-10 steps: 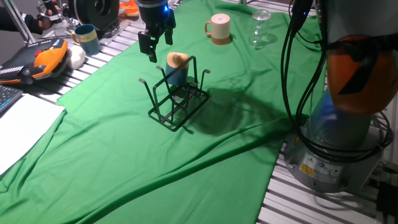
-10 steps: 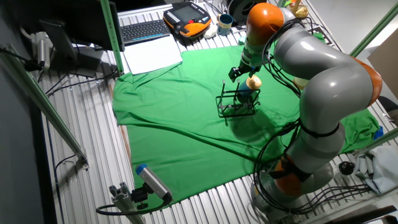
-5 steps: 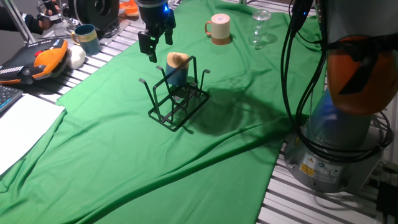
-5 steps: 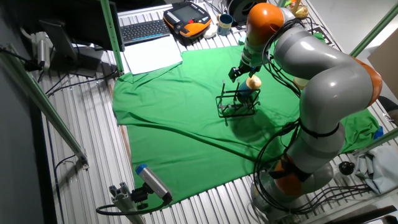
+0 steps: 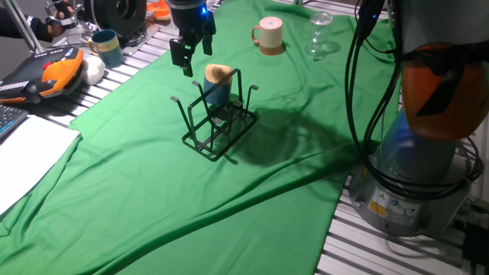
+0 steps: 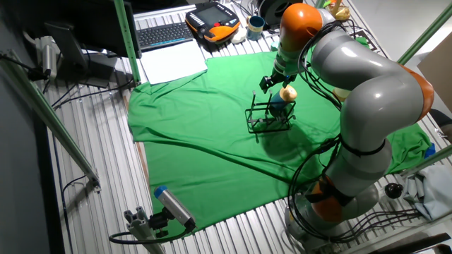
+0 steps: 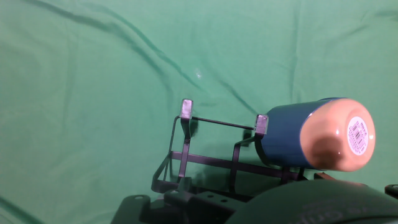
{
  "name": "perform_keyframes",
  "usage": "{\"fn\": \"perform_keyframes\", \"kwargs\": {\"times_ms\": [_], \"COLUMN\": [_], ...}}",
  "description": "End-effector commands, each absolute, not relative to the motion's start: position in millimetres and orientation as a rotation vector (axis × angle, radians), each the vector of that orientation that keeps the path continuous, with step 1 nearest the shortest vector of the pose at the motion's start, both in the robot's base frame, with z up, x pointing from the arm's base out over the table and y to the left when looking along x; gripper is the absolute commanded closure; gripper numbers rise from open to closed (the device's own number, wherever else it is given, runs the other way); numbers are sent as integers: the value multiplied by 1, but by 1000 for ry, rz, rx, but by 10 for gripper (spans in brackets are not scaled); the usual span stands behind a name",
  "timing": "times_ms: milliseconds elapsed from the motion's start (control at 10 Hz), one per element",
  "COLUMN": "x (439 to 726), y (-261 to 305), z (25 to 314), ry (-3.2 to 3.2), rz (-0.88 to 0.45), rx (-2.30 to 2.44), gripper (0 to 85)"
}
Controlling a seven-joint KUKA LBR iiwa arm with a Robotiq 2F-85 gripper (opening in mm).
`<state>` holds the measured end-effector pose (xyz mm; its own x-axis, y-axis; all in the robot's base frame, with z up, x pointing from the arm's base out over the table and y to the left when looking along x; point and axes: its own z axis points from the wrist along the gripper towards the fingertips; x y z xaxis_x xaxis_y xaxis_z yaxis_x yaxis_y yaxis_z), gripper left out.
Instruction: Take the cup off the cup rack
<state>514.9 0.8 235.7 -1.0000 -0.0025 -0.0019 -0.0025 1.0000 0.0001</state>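
Cup (image 5: 217,85): small, dark blue body with tan rounded end uppermost, seated upside down over a prong of the cup rack (image 5: 218,122); in the hand view the cup (image 7: 316,134) shows its tan base with a small label, tilted toward the camera. Cup rack: black thin-wire frame, rectangular base, several upright prongs with capped tips, standing on the green cloth (image 5: 191,191) that covers the counter (image 5: 359,237); the other fixed view shows the rack (image 6: 269,116) near the middle of the cloth. Claw (image 5: 189,59): black, two fingers pointing down, hanging just beside the cup and above the rack's far side, apart from both; jaws stand parted with nothing between them. Arm (image 6: 360,77): grey with orange joints, arching over the cloth from its base at the counter edge. Other items, well apart from the rack: cream handled mug (image 5: 268,34) and clear glass (image 5: 321,32) at the far edge of the cloth; teal mug with pale band (image 5: 105,47) off the cloth; orange-and-black pendant (image 5: 46,72); white paper (image 5: 27,156); keyboard (image 6: 164,34).
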Motion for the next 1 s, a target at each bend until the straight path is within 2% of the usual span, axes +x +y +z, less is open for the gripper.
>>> {"fn": "perform_keyframes", "kwargs": {"times_ms": [0, 900], "x": [515, 515], "y": [1, 1], "z": [236, 236], "ry": [3323, 3326], "rz": [-174, -177], "rx": [-458, -473], "gripper": [850, 850]}}
